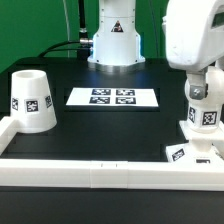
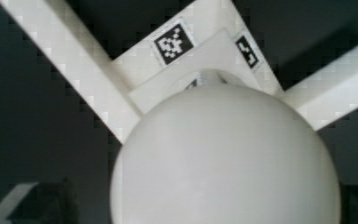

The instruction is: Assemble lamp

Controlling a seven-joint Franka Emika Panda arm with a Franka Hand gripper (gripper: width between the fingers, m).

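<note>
Backdrop: plain green wall (image 1: 30, 25) behind the far edge of a matte black table (image 1: 110, 125); dark cables (image 1: 68, 42) at its far corner on the exterior view's left, white rail (image 1: 90, 172) along the near edge, light even.

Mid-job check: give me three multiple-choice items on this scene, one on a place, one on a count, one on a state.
1. Where is the bulb? A at the exterior view's left; B at the exterior view's right, over the base; C in the middle.
2. How many tags does the marker board carry? A two; B four; C six.
3. How is the shade? A upright on the table; B on its side; C upside down.
Answers: B, the bulb shows over the base at the right edge; B, two rows of two tags; A, it stands narrow end up.
</note>
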